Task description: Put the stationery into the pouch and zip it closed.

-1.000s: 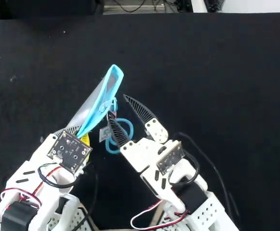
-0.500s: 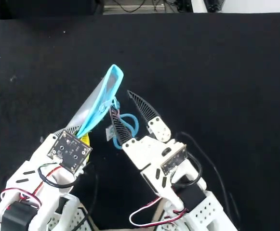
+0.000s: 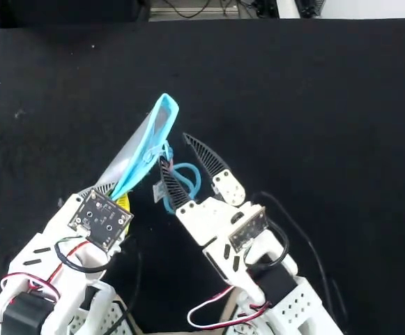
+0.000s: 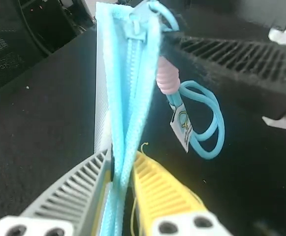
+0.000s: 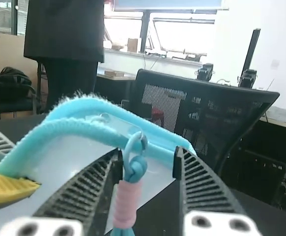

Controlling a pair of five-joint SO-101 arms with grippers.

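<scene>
A pouch (image 3: 150,139) with a light blue zip and a clear body stands on edge, tilted up off the black table. My left gripper (image 3: 118,192) is shut on its near end; the left wrist view has the grey and yellow fingers (image 4: 155,191) clamping the zip band (image 4: 128,88). A blue pull cord (image 3: 185,178) with a pink bead (image 4: 166,81) hangs from the zip slider. My right gripper (image 3: 174,150) is open, its black ribbed fingers either side of that cord. In the right wrist view the bead (image 5: 125,201) hangs between the spread fingers of the gripper (image 5: 145,160), in front of the pouch rim (image 5: 83,123).
The black table (image 3: 314,105) stretches wide beyond and to the right of the arms. A black cable (image 3: 307,244) trails beside the right arm. Both arm bases crowd the near edge.
My right gripper has edged slightly forward toward the pouch, and the blue cord loop has shifted up between its fingers. The left arm and pouch have stayed put.
</scene>
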